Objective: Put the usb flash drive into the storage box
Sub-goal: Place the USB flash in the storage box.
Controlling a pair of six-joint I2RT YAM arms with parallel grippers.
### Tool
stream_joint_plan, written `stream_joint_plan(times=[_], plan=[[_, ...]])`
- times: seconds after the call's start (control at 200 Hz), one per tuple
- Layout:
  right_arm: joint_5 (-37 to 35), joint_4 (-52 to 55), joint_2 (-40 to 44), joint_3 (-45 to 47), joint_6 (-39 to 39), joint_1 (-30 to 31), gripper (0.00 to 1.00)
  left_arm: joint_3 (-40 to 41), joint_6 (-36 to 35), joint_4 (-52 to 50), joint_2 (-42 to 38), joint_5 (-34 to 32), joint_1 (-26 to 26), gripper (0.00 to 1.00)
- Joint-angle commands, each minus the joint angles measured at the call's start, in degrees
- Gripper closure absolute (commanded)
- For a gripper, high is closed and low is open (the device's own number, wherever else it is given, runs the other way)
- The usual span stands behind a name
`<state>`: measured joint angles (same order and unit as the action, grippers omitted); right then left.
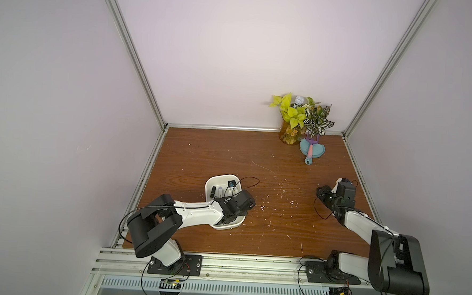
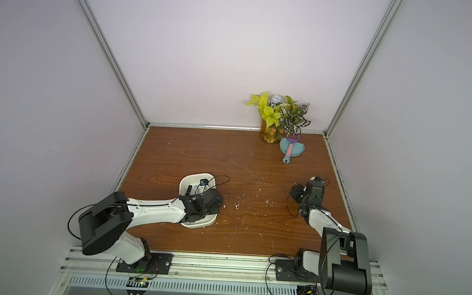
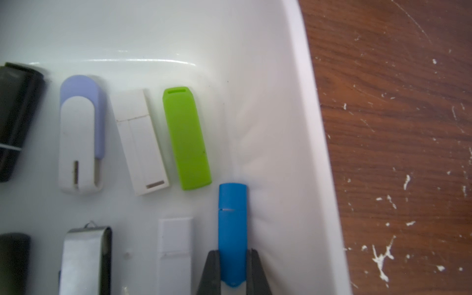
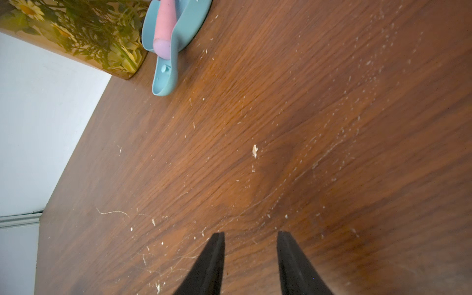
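Note:
A blue usb flash drive (image 3: 232,224) sits between the two dark fingers of my left gripper (image 3: 233,251), which is shut on it. It lies inside the storage box (image 3: 314,127), a shallow white tray, close along the side wall. Whether it rests on the floor of the box I cannot tell. In both top views my left wrist (image 1: 237,205) hangs over the storage box (image 1: 219,176) (image 2: 193,175) and hides the drive. My right gripper (image 4: 250,236) stands open over bare wood at the table's right side (image 1: 341,184), holding nothing.
Several other drives lie in the box: green (image 3: 186,138), white (image 3: 141,141), lilac-and-white (image 3: 80,132), black (image 3: 18,120), silver (image 3: 84,260). A vase of plants (image 1: 289,134) and a blue dish with a pink-handled tool (image 1: 311,149) stand at the back right. Walls enclose three sides.

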<state>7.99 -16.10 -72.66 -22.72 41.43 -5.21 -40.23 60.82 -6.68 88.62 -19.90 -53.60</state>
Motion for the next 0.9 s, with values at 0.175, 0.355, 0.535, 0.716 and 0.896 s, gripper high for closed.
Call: stream_joint_plan(times=[0.175,0.355,0.535,0.716,0.896], plan=[[1.36,-1.61,-0.61,-0.05,0.58,0.6,0.6,-0.97,1.78,-4.58,0.76,-4.34,0.52,1.0],[1.31,-1.75,-1.07,-0.14,0.58,0.73,0.6,-1.69,1.08,-4.53,1.2,-4.41,0.69,1.0],[1.5,-1.77,-1.1,-0.22,0.58,0.8,0.59,-2.63,-0.33,-4.72,0.82,-3.25,0.68,0.83],[1.68,-1.79,-1.41,-0.45,0.58,0.94,0.59,-3.81,-0.85,-6.8,-1.26,-2.4,0.69,0.67],[1.7,-1.57,-1.56,-0.62,0.49,1.21,0.59,-4.6,-2.03,-8.06,-4.58,-1.9,0.68,0.65]])
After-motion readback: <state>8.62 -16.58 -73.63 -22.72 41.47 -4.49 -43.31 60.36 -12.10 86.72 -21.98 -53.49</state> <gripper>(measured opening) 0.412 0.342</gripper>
